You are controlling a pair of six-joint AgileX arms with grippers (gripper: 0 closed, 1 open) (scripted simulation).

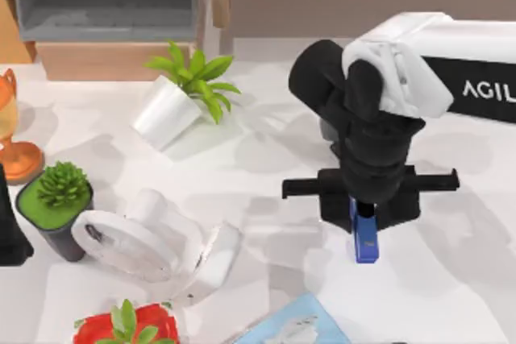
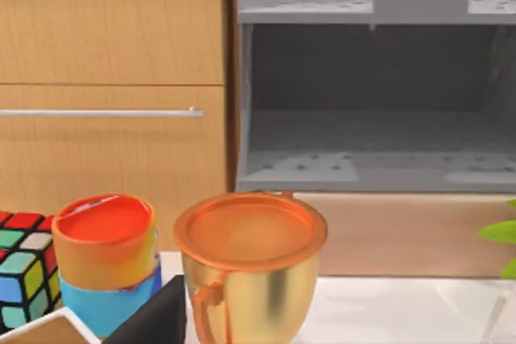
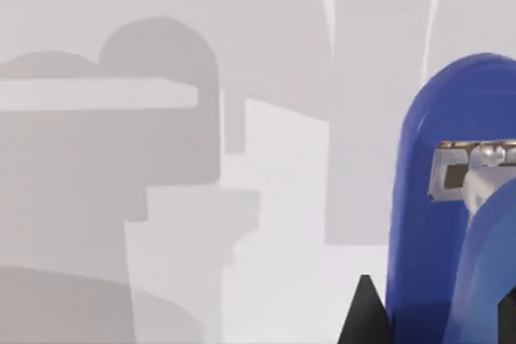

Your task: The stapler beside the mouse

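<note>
Right arm outstretched over the table, hand (image 1: 364,217) pointing down.

Bright, even light fills the scene, and soft overlapping grey shadows fall on the white table (image 1: 451,296).

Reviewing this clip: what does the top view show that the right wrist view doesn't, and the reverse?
Top view alone: the right gripper over the stapler, with a tipped white plant pot and a green potted plant on the table's left. Right wrist view alone: the metal mechanism inside the stapler's front. Both share the blue stapler on the white table.
</note>
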